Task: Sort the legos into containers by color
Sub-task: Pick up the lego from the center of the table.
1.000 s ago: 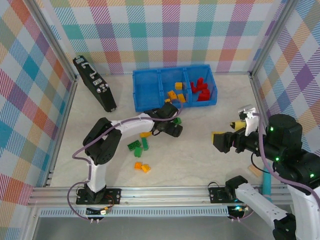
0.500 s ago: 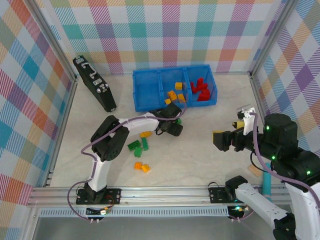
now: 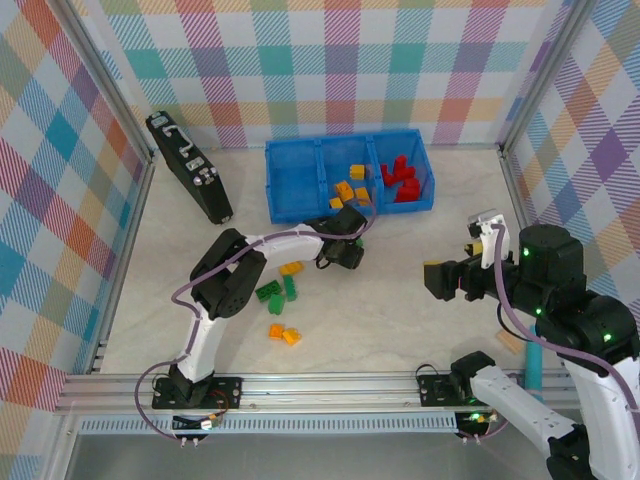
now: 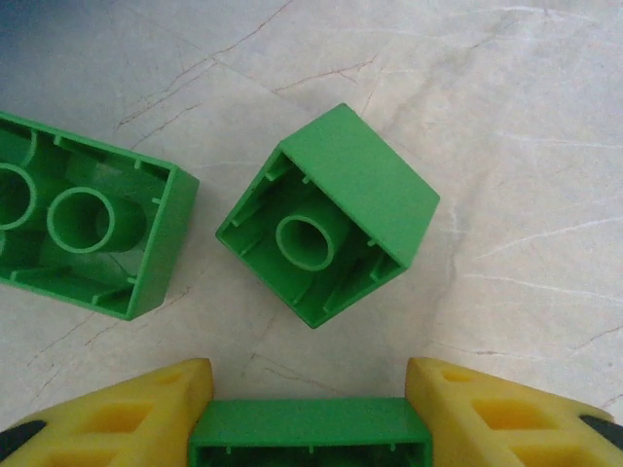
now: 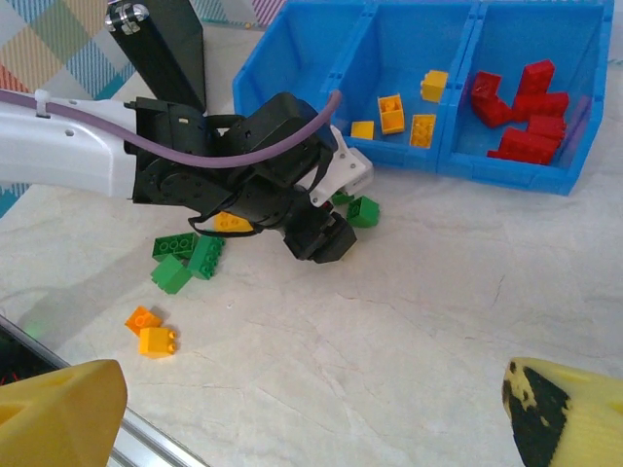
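Between yellow fingers of left gripper, a cropped green brick seems pinched.

Green legos loose; red, orange in blue containers

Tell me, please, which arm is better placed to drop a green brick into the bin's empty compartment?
Left. The left claw has a green brick between its fingers, close to the blue bin. The right claw hangs open off to the right, away from the bricks.

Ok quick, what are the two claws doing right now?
Left gripper: closed on a green lego.
Right gripper: open, holding nothing.
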Controlling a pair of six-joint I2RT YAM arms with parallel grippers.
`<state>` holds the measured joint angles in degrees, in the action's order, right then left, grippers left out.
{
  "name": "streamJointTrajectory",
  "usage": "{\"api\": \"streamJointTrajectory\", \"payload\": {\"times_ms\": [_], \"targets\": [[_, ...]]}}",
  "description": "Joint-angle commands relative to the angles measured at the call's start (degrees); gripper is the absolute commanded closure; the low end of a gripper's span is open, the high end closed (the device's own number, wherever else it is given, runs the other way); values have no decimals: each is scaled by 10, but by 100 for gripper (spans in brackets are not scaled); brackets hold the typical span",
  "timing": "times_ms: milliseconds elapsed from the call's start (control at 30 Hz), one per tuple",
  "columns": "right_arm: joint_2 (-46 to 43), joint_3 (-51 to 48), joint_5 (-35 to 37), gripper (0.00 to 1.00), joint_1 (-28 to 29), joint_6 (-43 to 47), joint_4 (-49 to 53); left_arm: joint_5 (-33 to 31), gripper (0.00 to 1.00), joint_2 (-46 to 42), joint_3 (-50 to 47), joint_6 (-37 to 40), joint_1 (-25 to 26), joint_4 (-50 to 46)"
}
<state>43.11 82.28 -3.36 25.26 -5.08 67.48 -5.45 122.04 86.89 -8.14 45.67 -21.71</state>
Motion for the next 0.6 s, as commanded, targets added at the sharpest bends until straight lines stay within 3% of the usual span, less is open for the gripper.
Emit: {"api": "streamJointTrajectory", "payload": {"times_ms": [0,300,567], "targets": [[8,-1,15,1,5,10,-9,0,51,-7,13,-5,5,-32],[7,-1,44,1,6,30,-10,-69,51,-99,44,20,-8,-100],[-1,-6,57,1,7,41,-11,-91,47,-129,94,5,-95,-94]]}}
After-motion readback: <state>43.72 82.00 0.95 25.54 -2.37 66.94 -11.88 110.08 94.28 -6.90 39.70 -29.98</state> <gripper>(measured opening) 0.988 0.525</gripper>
